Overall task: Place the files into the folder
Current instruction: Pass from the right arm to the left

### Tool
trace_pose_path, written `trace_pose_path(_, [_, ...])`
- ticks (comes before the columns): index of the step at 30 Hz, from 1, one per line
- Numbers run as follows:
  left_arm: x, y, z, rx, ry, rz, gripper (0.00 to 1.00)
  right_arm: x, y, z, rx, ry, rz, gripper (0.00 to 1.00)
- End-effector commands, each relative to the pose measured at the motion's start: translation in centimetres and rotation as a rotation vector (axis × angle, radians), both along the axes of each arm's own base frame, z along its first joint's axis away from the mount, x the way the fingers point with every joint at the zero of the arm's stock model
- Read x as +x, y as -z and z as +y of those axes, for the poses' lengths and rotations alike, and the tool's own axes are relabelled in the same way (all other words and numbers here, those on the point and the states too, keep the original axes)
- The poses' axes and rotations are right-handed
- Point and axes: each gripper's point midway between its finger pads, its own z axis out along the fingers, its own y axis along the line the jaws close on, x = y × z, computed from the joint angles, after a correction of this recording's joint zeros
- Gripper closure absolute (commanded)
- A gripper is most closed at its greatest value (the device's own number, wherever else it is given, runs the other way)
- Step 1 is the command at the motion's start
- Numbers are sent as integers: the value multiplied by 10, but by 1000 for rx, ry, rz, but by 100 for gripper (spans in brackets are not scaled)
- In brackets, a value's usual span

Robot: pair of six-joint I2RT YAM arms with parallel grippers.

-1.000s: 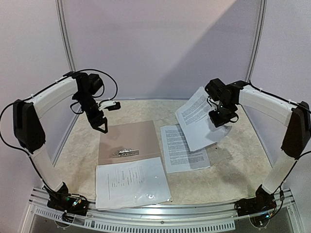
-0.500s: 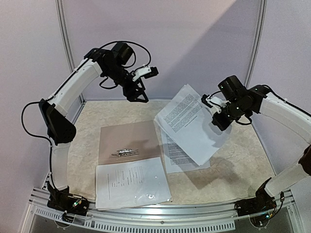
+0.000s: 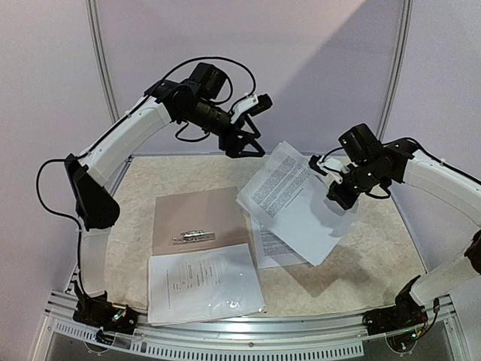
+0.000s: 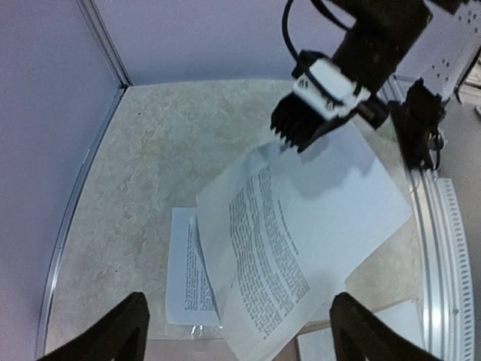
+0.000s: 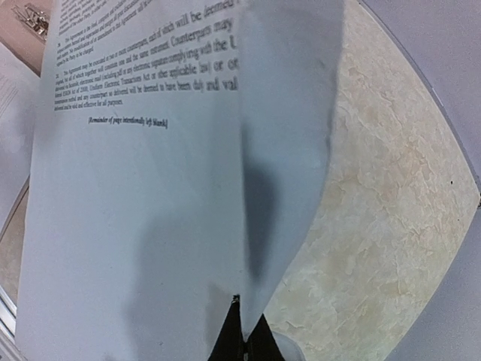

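Note:
The taupe folder [image 3: 197, 213] lies open on the table's left half, its metal clip [image 3: 193, 235] showing. One of the files, a sleeved sheet [image 3: 204, 283], lies at the folder's near end. My right gripper [image 3: 331, 190] is shut on the edge of another printed sheet [image 3: 289, 199], which hangs tilted in the air above a third sheet [image 3: 263, 247] flat on the table. In the right wrist view that held sheet [image 5: 150, 210] fills the left and middle of the frame, pinched at my right gripper [image 5: 244, 338]. My left gripper [image 3: 246, 150] hovers high over the far middle, open and empty, looking down on the held sheet [image 4: 301, 226].
Pale walls and metal rails [image 3: 101, 68] enclose the marbled tabletop [image 3: 376, 248] at the back and sides. The left arm's elbow [image 3: 90, 199] stands over the table's left edge. In the left wrist view the right gripper's body [image 4: 323, 98] is close ahead.
The left arm has risen from above the folder and swung right over the far middle, its jaws a little wider. The right arm has turned its sheet roughly in place.

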Motion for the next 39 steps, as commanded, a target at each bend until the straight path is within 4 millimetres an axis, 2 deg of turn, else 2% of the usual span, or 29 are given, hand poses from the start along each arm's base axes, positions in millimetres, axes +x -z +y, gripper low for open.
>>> trace_pose_path(1, [-12,-33,-33,-105,72,-102,10,-4,-7,7,20,-34,-33,100])
trace_pose_path(4, [-15,-26,-44,-106,120,-125,13,-6,-6,9,15,-37,-28,100])
trace_pose_path(7, [-21,-5,-53,-44,161,-165,31,-6,-6,9,12,-30,-29,100])
trace_pose_path(9, [-23,9,-57,6,167,-188,39,-6,-8,10,19,-31,-32,100])
trace_pose_path(13, [-15,27,-61,94,116,-261,43,-6,-6,10,18,-31,-28,100])
trace_pose_path(19, [0,22,-64,95,40,-308,43,-9,-2,12,20,-32,-15,100])
trace_pose_path(22, [0,27,-64,103,39,-294,48,-9,-2,11,18,-31,-20,100])
trace_pose_path(24, [-2,29,-64,107,46,-290,44,-9,-3,11,20,-32,-20,100])
trace_pose_path(25, [-1,27,-64,106,43,-298,39,-10,-3,12,23,-35,-19,100])
trace_pose_path(29, [11,9,-62,69,4,-336,24,-10,-1,12,18,-34,-14,100])
trace_pose_path(32, [15,5,-62,52,-17,-327,23,-10,0,11,15,-30,-13,100])
trace_pose_path(35, [6,20,-62,80,18,-289,33,-10,0,10,14,-28,-12,100])
trace_pose_path(39, [0,33,-62,108,36,-267,58,-11,0,10,12,-28,-13,100])
